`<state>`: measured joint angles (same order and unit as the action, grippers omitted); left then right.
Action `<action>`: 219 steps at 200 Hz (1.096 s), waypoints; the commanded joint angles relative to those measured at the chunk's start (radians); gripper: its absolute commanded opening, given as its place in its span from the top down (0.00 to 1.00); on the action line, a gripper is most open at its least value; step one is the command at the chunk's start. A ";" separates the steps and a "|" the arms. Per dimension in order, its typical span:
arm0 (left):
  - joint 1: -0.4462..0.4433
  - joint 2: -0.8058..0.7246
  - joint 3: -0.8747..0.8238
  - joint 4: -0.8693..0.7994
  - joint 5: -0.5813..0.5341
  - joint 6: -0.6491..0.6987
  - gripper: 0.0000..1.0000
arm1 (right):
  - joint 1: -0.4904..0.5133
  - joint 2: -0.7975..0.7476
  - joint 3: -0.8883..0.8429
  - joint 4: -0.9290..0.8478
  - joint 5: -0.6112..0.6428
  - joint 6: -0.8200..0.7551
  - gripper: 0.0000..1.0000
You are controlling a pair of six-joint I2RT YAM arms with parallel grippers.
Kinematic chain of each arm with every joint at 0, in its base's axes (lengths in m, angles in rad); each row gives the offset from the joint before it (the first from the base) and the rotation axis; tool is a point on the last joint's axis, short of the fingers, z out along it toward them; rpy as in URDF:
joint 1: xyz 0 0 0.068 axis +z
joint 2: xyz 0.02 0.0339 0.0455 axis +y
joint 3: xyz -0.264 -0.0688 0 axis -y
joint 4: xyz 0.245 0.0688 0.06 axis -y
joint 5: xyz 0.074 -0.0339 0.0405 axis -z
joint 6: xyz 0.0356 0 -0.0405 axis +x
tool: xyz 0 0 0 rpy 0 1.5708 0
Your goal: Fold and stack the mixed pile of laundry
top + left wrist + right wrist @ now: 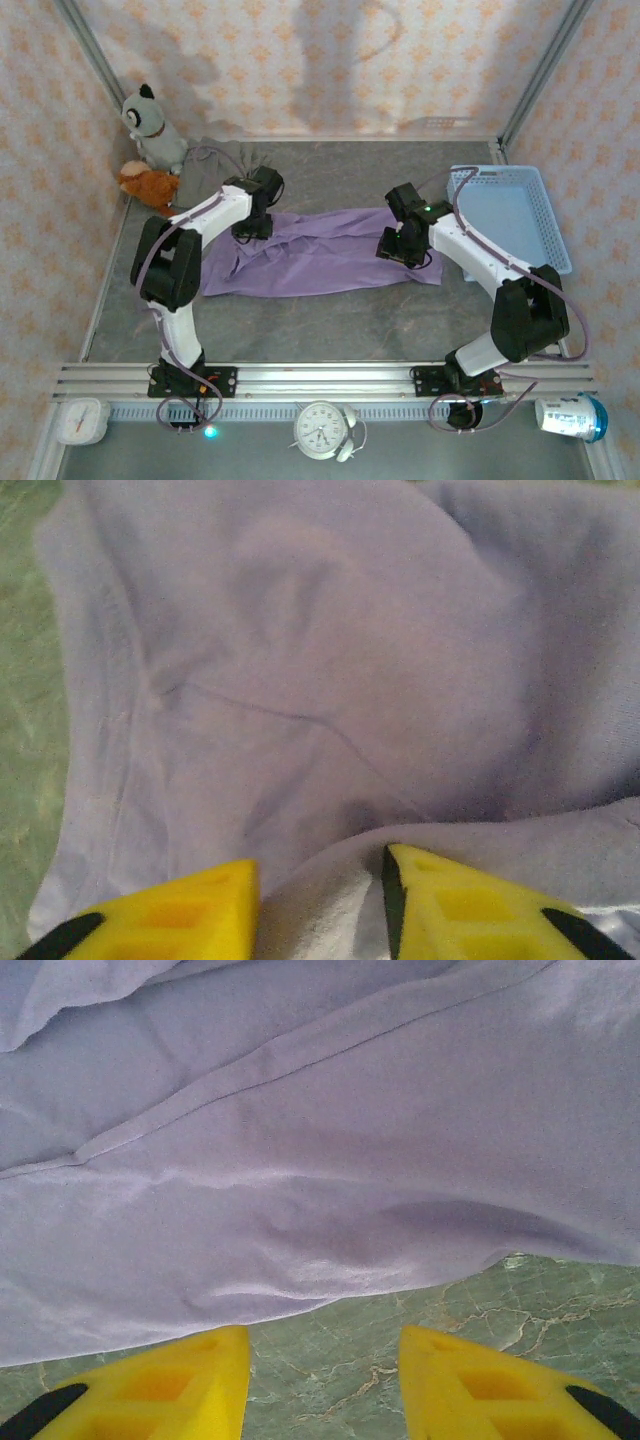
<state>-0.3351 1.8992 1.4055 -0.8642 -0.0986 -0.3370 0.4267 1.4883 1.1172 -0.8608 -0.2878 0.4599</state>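
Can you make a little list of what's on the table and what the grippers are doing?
Cloth: lavender garment spread out on the table
Left gripper: open, a cloth fold between its fingers
Right gripper: open, above bare table at the cloth's edge
Basket: light blue basket, far right
Toys: grey plush and orange plush, far left corner

Near strip: bare tabletop [320,325] in front of the lavender garment [330,260], free from side to side.
Far strip: bare behind the garment.
Far-left corner: grey plush toy [152,122] and orange plush toy [148,183] block it; what may be a taupe cloth [202,152] lies just beside them.
Far right: blue basket [512,215] takes it up.
Right tool [322,1385]: bare tabletop between parted fingers, garment edge just ahead.
Left tool [320,910]: garment fold between parted fingers.
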 commanded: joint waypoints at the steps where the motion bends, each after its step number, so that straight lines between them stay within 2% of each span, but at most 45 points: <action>1: -0.022 -0.051 0.016 -0.096 -0.038 -0.013 0.52 | 0.003 -0.005 0.018 -0.029 0.027 0.012 0.56; 25: -0.056 -0.149 0.010 -0.147 -0.058 -0.044 0.51 | 0.002 -0.014 0.002 -0.015 0.022 0.022 0.56; 53: -0.134 -0.264 -0.045 -0.171 -0.102 -0.096 0.56 | 0.003 -0.010 -0.017 0.003 0.008 0.033 0.56; 75: -0.165 -0.334 -0.130 -0.123 -0.030 -0.183 0.70 | 0.004 -0.009 -0.028 0.009 0.002 0.038 0.56; 93: -0.179 -0.364 -0.234 -0.030 0.016 -0.239 0.75 | 0.004 -0.011 -0.033 0.009 0.001 0.041 0.56; 124: -0.178 -0.289 -0.290 0.052 -0.031 -0.208 0.75 | 0.003 -0.019 -0.037 0.004 -0.002 0.041 0.56; 150: -0.178 -0.192 -0.225 0.055 -0.121 -0.109 0.67 | 0.004 -0.023 -0.041 -0.006 -0.001 0.036 0.56; 219: -0.173 -0.016 -0.090 0.030 -0.250 -0.028 0.62 | 0.004 -0.032 -0.047 -0.014 0.011 0.038 0.56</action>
<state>-0.5152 1.8385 1.2804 -0.8200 -0.2584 -0.4084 0.4267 1.4868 1.0817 -0.8524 -0.2993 0.4870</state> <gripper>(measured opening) 0.385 0.436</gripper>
